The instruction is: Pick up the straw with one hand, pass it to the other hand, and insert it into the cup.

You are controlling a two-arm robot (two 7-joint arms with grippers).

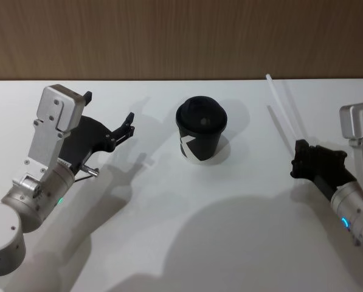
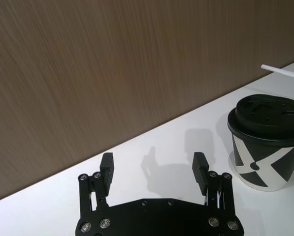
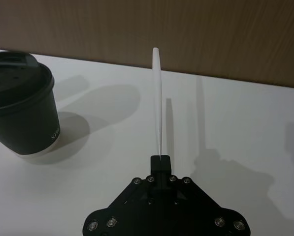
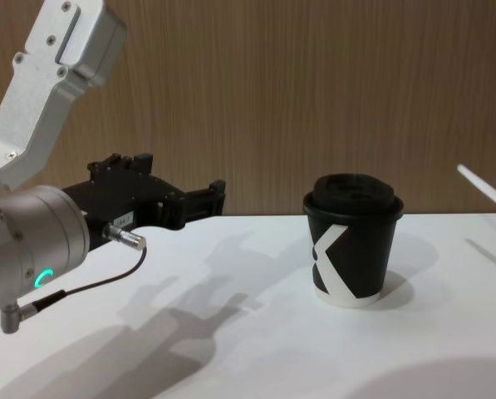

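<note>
My right gripper point(image 1: 299, 149) is at the right of the table, shut on the lower end of the thin white straw point(image 1: 283, 108). In the right wrist view the straw point(image 3: 158, 101) rises straight out from the shut gripper point(image 3: 160, 160). It is lifted off the table, its free end slanting toward the back wall, and it casts a shadow beside itself. The black lidded cup point(image 1: 200, 131) with its white K mark stands upright at the table's middle. Left of the cup, my left gripper point(image 1: 108, 108) hovers open and empty, and its wrist view shows the gripper point(image 2: 153, 169) pointing past the cup point(image 2: 267, 142).
The white table point(image 1: 187, 231) is bare in front of the cup. A brown wood-grain wall point(image 1: 181, 36) runs along its far edge. The chest view shows the cup point(image 4: 351, 237) with the straw's tip point(image 4: 484, 187) off to its right.
</note>
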